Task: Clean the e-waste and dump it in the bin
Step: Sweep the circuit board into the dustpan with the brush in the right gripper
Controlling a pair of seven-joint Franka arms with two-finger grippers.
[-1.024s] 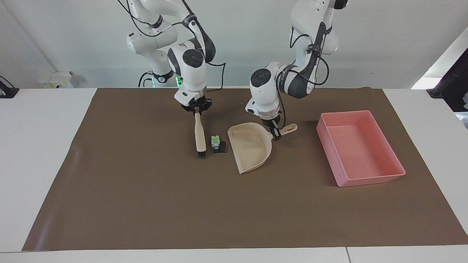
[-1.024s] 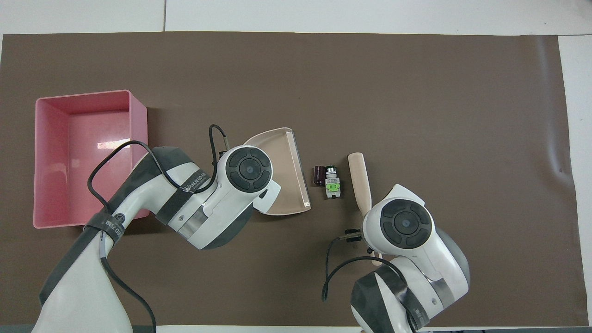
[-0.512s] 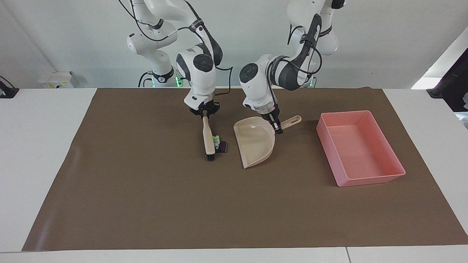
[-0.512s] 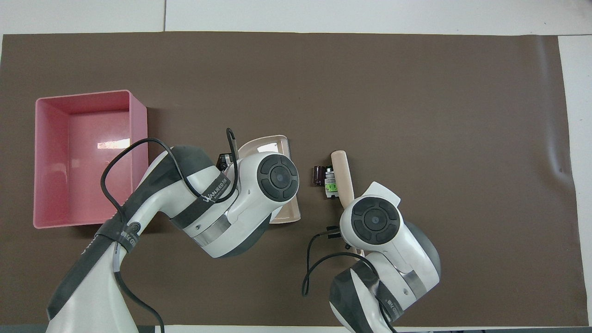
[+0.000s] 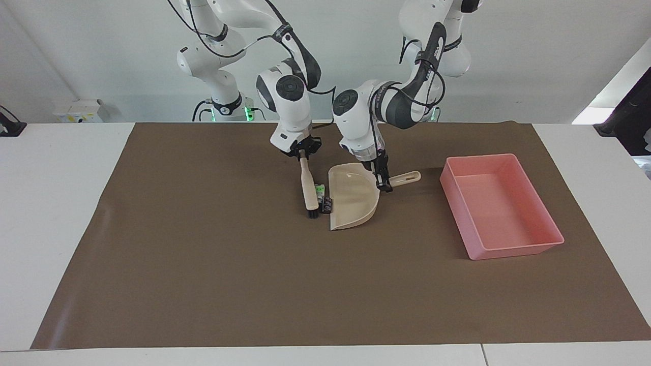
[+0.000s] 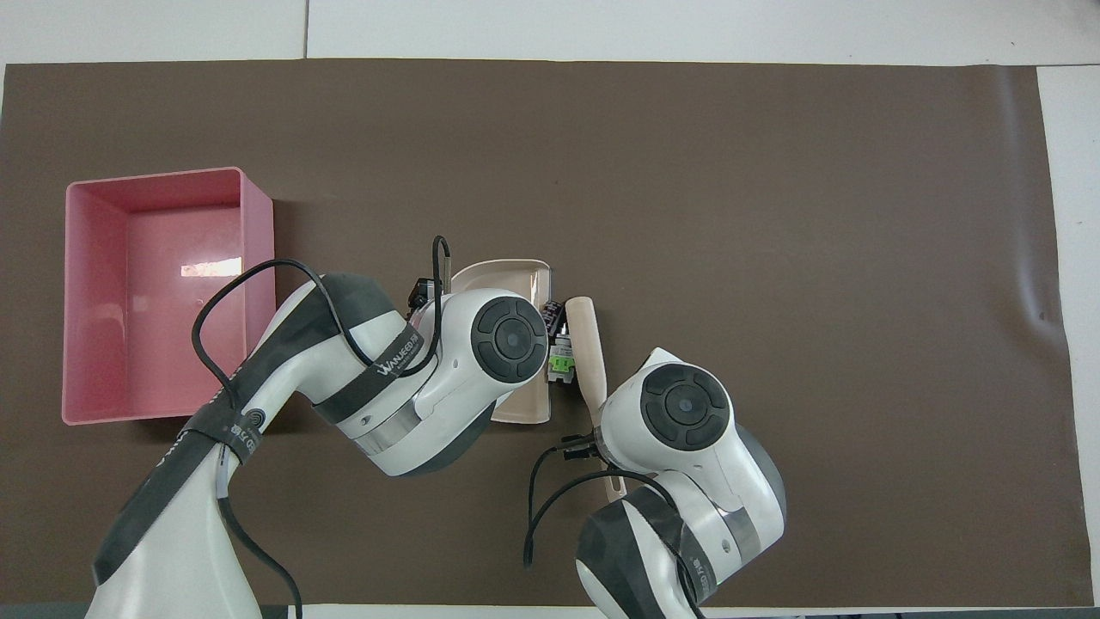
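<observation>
E-waste [image 5: 322,197] now pushed right up to your dustpan [image 5: 353,201] edge by the brush [image 5: 308,190], right gripper [image 5: 302,154] pinching brush, left gripper [image 5: 384,180] pinching dustpan handle, bin [image 5: 501,206] unmoved.

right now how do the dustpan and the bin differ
The dustpan is beige, has a handle and an open front edge; the bin is pink, rectangular, walled all round.
The dustpan is smaller than the bin.
The left gripper is shut on the dustpan's handle, while nothing holds the bin.
The e-waste sits at the dustpan's open edge, pushed by the brush in the right gripper; the bin holds nothing.
Both rest on the brown mat.
</observation>
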